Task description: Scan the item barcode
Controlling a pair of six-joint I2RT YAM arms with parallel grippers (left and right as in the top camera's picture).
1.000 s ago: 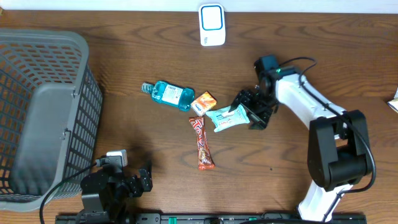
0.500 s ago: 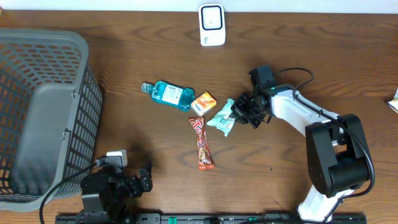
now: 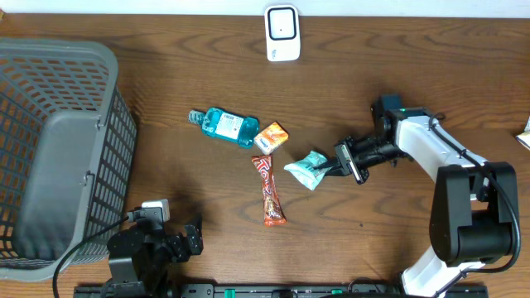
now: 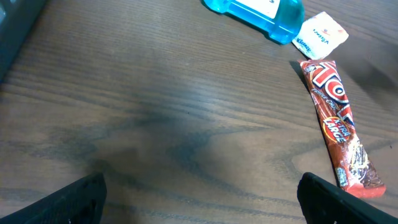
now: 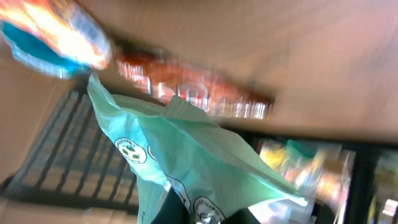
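The wooden surface (image 3: 166, 83) carries a grey mesh basket (image 3: 58, 157) on its left side. The left jaws stand spread wide at the near left edge. Right of centre, the right jaws are pinched shut on a mint-green packet (image 3: 308, 169), just right of a red candy bar (image 3: 270, 192). A white scanner (image 3: 282, 33) sits at the far edge.

The red candy bar (image 4: 336, 127) says "LARGE" below big letters starting "TO". Words on the small white packet (image 4: 320, 34) and the green bag (image 5: 186, 149) are too blurry to read.
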